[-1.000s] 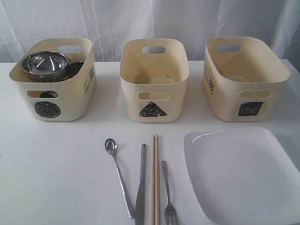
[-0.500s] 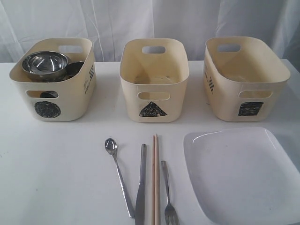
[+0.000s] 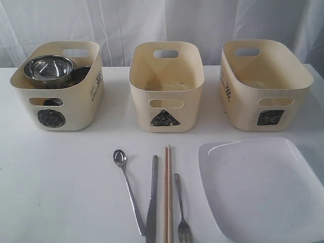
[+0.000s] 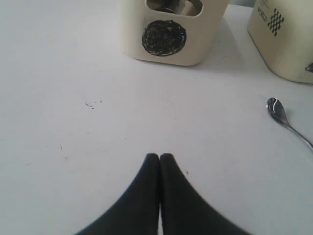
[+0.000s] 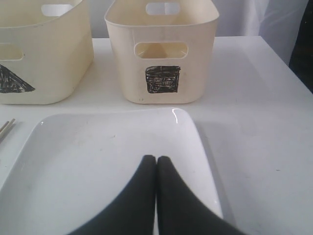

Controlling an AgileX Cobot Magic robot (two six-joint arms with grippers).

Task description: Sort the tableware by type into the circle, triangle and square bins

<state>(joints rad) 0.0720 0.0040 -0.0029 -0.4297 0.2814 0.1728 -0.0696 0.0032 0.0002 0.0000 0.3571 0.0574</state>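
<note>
Evidently between picks, with left gripper (image 4: 159, 156) and right gripper (image 5: 156, 159) both closed tight and empty, the plate (image 5: 98, 156) lies under the right one, which would need to open for its rim, square bin (image 5: 195, 63) just ahead.

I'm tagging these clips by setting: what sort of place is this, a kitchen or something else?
Probably a staged test bench, not a kitchen: a white table backed by a white curtain, the cream circle bin, triangle bin and square bin marked by hand, and cutlery laid in a neat row.
</note>
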